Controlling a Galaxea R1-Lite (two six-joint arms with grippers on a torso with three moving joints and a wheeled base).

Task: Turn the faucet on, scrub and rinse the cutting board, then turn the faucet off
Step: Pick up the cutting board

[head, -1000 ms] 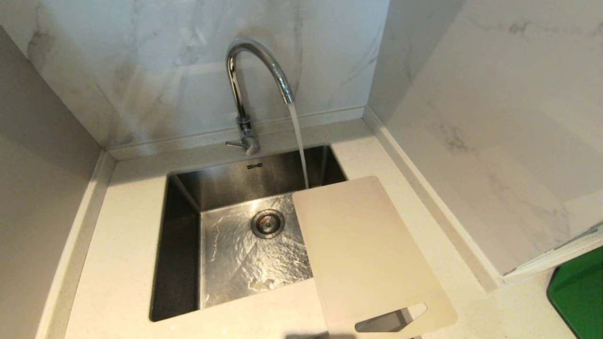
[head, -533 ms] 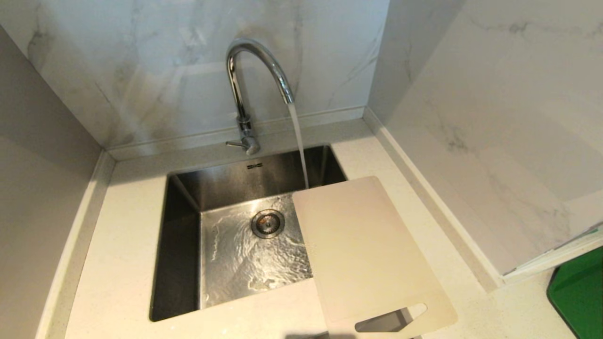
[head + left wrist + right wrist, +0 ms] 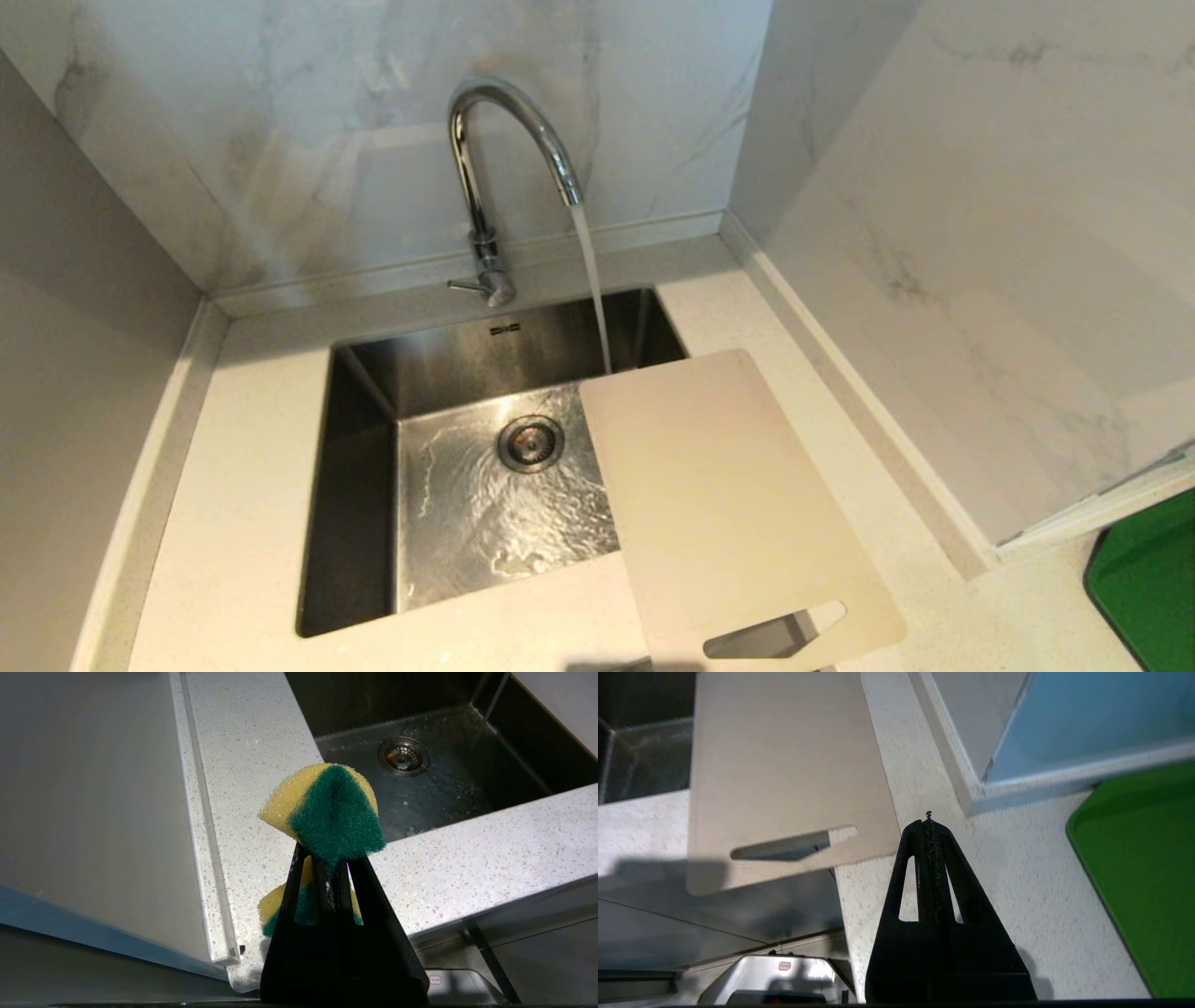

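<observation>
Chrome faucet runs; cutting board beside the stream unscrubbed; my left claw clamps sponge, right claw closed, empty.

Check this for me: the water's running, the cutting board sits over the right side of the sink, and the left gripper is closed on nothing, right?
Not quite. The left wrist view shows the left gripper shut on a yellow-and-green sponge. The rest holds: the faucet is running, and the cutting board overhangs the sink's right side.
</observation>
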